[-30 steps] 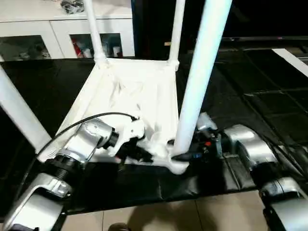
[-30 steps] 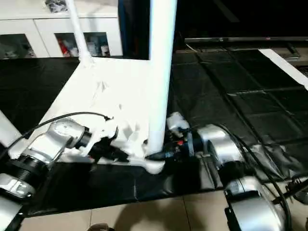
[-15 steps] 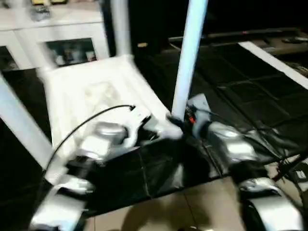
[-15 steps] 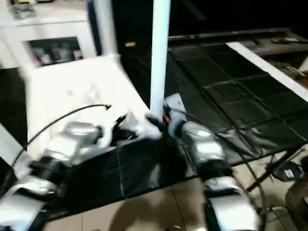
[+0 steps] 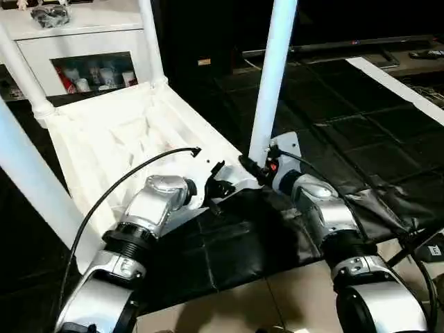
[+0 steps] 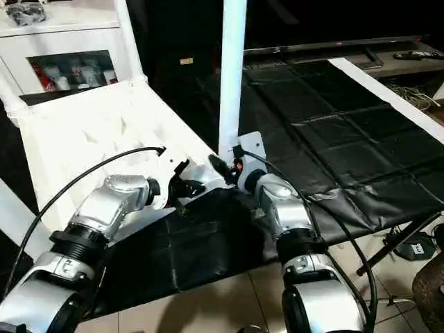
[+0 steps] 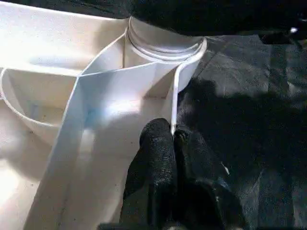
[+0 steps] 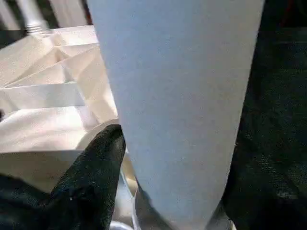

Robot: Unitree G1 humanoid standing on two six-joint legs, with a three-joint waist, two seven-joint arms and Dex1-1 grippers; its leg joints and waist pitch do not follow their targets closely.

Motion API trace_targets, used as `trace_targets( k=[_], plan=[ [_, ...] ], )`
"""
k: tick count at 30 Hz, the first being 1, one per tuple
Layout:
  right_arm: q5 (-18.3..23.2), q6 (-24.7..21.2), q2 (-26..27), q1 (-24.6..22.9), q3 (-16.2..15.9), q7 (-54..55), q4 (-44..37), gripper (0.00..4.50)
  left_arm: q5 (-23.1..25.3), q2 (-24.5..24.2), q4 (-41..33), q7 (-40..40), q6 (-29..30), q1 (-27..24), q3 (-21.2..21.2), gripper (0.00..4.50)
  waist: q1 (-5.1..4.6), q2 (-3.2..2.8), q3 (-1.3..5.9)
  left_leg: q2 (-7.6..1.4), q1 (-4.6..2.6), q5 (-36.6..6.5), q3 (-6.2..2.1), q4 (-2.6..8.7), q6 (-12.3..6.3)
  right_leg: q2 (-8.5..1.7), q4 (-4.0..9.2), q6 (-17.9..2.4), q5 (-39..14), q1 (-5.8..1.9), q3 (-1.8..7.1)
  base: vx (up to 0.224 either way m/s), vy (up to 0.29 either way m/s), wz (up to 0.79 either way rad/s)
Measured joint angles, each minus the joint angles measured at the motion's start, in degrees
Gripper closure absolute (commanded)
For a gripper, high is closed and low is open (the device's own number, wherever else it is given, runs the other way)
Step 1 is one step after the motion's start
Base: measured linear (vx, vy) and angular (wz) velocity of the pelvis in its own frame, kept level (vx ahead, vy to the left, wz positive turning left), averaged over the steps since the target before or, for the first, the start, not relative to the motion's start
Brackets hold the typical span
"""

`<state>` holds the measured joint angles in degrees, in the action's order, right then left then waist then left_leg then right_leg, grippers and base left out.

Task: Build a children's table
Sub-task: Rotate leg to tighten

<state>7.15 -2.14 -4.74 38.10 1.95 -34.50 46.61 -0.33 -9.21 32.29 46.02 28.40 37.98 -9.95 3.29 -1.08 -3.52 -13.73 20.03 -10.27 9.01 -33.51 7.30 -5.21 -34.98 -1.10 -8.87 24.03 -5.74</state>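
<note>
The all-white plastic children's table (image 5: 132, 132) is lying upside down on the black mat (image 5: 333, 111), its ribbed underside facing up and its long tapered tubular legs standing up from the round corner sockets. The near right leg (image 5: 272, 76) is being straddled at its base by the right gripper (image 5: 258, 166): in the right wrist view the white tube (image 8: 177, 100) is standing between the two black fingers (image 8: 93, 177), and the jaws are spread about as wide as the leg. Whether they are actually pressing on it cannot be told, so the hold is being judged as loose at best.

The left gripper (image 7: 173, 143) is closed, its fingertips being pinched on the thin upright rim of the tabletop (image 7: 173, 103) just beside that same corner socket (image 7: 163, 45). A white cabinet with glass doors (image 5: 90, 66) is standing behind the table.

The leg appears to be in the middle of being seated or tightened. If the right jaws are being held too slack, the tapered tube may slip through them when turned or pushed, and the leg may be left only half seated. If force is applied off the leg's axis, the light tabletop may be slid or tipped on the smooth mat, since it is being steadied only by a narrow pinch on a thin rim, which could slip free.
</note>
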Motion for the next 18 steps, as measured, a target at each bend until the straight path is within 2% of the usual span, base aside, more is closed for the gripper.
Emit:
trace_targets(
  k=[6,10,18],
  plan=[
    [2.1,0.7,-6.1,-2.8,-2.1,-17.7,-1.7,0.78,0.0,-5.2,-1.4,8.7,-2.0,-0.4,-3.3,4.5,0.8,0.0,-0.01,0.0,0.05,0.0,0.0,0.01,-0.01,-0.01,0.01,-0.3,0.2,0.01,0.0,0.0,0.0,0.0],
    [2.5,1.0,-10.3,-4.0,-4.3,-28.0,-3.4,0.41,0.1,-8.7,-1.6,15.2,-6.2,-1.1,-5.3,4.5,1.93,0.0,-0.01,-0.01,0.04,0.0,0.0,-0.02,-0.01,-0.01,0.0,-0.3,0.2,-0.01,0.0,0.0,0.0,0.0],
    [3.9,0.8,-15.1,-3.8,-7.4,-44.3,-3.8,0.41,0.0,-13.0,-1.1,26.2,-13.5,-1.2,-8.7,4.5,3.91,0.0,0.0,-0.04,0.08,0.0,0.07,-0.16,-0.03,-0.08,0.01,-0.3,0.1,-0.03,0.05,0.0,0.0,0.0]
  ],
)
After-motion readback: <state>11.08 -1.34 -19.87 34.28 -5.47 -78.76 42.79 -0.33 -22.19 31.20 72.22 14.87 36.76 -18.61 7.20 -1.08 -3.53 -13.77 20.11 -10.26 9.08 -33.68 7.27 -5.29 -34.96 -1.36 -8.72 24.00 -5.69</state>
